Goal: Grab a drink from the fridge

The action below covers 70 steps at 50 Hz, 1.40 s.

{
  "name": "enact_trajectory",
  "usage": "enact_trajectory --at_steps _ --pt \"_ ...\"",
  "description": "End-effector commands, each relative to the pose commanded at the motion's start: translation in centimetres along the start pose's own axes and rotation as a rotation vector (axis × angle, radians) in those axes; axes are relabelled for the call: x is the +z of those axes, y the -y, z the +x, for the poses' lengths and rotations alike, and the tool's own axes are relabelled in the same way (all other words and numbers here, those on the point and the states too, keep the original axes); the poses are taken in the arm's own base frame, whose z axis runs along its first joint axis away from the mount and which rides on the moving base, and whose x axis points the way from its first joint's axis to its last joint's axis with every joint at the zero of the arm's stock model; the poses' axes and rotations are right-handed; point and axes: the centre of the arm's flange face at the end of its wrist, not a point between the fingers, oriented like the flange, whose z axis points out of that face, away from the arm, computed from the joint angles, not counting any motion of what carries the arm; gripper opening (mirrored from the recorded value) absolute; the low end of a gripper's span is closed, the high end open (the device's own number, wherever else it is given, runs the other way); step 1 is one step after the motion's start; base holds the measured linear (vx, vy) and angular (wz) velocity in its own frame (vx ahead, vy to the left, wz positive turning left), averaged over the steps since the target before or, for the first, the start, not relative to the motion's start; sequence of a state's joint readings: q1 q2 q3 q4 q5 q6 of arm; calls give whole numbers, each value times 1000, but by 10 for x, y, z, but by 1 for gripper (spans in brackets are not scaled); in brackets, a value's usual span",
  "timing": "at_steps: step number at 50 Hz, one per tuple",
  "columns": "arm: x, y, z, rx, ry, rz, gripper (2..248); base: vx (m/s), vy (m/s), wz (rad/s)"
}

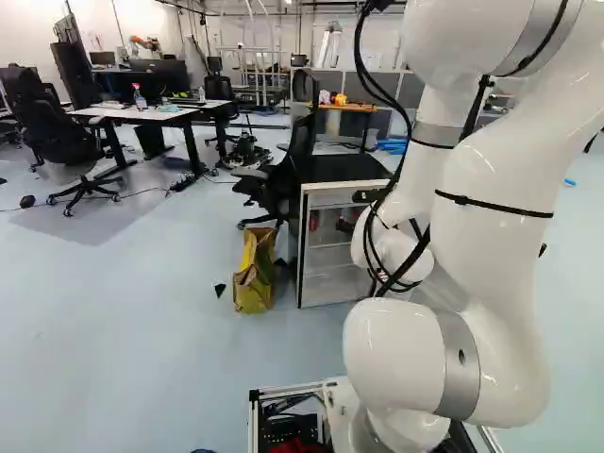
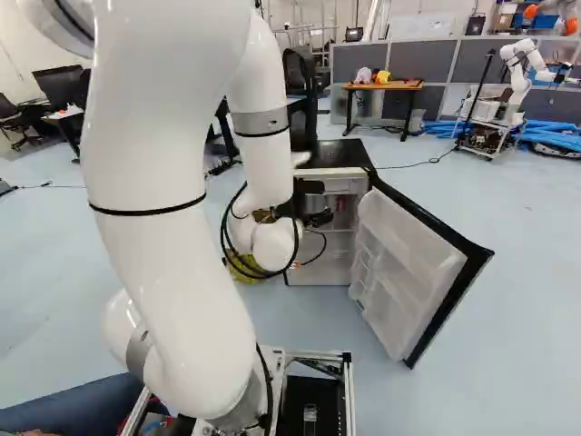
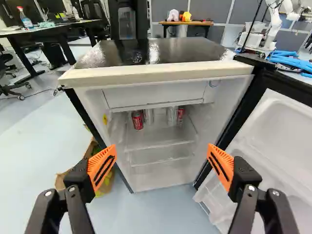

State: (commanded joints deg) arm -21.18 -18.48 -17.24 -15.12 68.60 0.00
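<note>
Drink can [image 3: 137, 120] ahead of the claw [image 3: 161, 147], inside the fridge [image 3: 156, 73]! Claw's wide: centre on 1 can, go in level, squeeze gently!

Robotics laboratory, office-furnished. Identified by the following: another robot [image 2: 519, 84], white, was mounted on a stand; blue tubing [image 2: 554, 138] was heaped near it on the pale floor [image 2: 445, 200]. Also recorded: black office chairs [image 1: 47, 127], monitors [image 1: 170, 74] placed by a white tabletop [image 1: 162, 115], grey partitions [image 2: 431, 60] ranged behind.

Bright light puts white glare on the fridge top [image 3: 187, 50] and shadow beneath the desk [image 1: 118, 112].
</note>
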Motion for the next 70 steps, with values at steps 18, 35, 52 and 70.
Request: enact_trajectory --at_steps 18,35,52,70 --pt "26 -6 -12 -4 30 37 247 0 0 0" --pt "58 -13 -22 -12 47 75 247 0 0 0" --pt "93 -17 -34 -36 55 151 247 0 0 0" --pt "131 -22 -47 -65 53 231 247 0 0 0"
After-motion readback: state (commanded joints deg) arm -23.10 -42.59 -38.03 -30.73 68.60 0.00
